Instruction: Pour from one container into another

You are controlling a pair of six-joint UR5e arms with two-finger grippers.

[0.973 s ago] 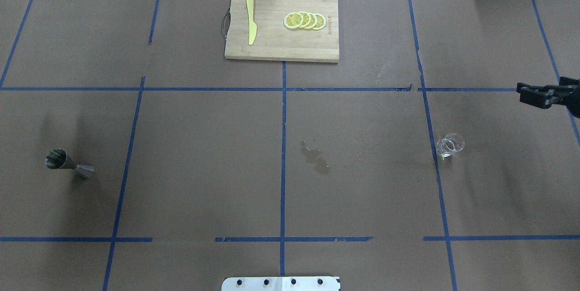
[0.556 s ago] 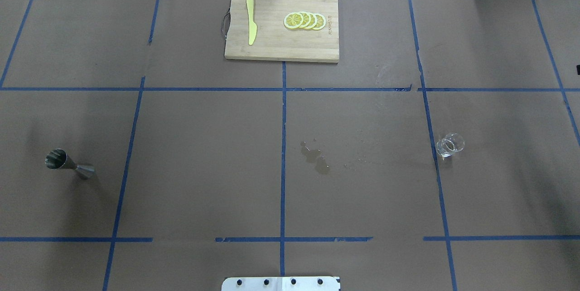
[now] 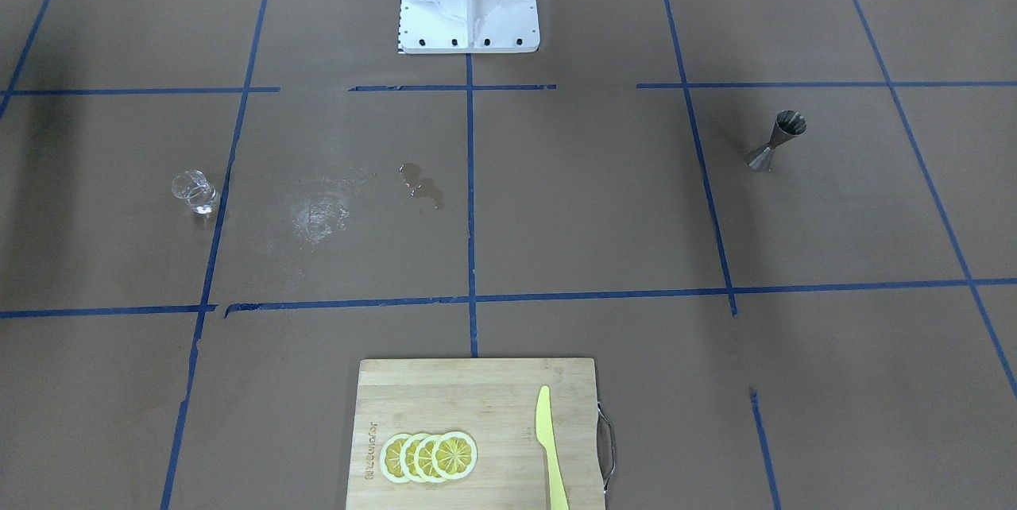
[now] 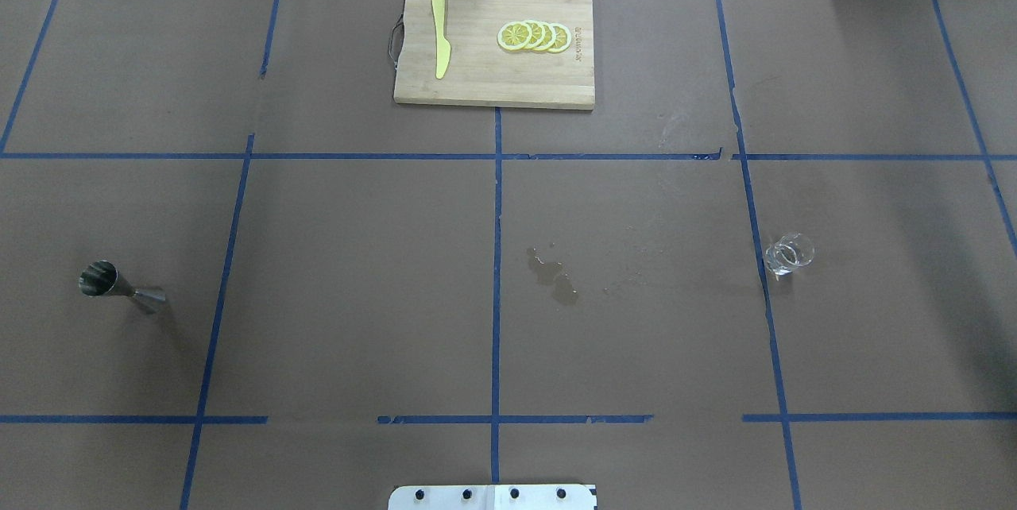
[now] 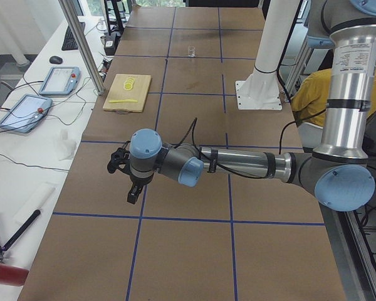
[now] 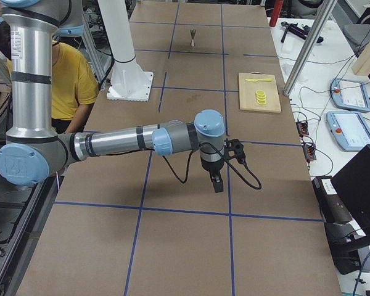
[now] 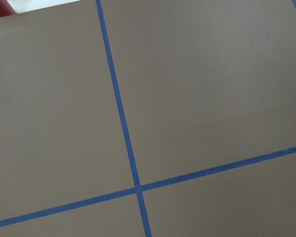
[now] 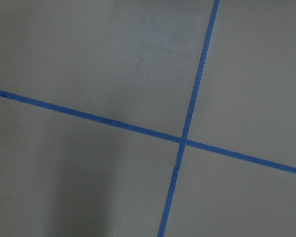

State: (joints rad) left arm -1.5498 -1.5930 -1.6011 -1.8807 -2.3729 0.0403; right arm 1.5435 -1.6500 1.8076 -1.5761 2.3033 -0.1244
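Note:
The clear glass cup (image 4: 789,254) stands upright on the brown table, right of centre in the overhead view; it also shows as the cup (image 3: 194,192) and, far off, the cup (image 5: 190,51). Far to the left stands the silver jigger (image 4: 119,287), upright, seen too as the jigger (image 3: 777,141) and the jigger (image 6: 193,38). Neither gripper shows in the overhead or front views. My left gripper (image 5: 132,195) hangs over bare table beyond the jigger's end, pointing down. My right gripper (image 6: 217,183) does the same beyond the cup's end. Whether either is open or shut I cannot tell.
A wooden cutting board (image 4: 493,81) with lemon slices (image 4: 534,36) and a yellow knife (image 4: 440,35) lies at the far middle. A wet patch (image 4: 554,278) marks the table centre. The robot's base plate (image 3: 469,33) sits at the near edge. A person in yellow (image 6: 80,80) sits behind.
My right gripper, at the overhead view's right edge a second ago, has drawn out of that view. The cup and jigger have not moved.

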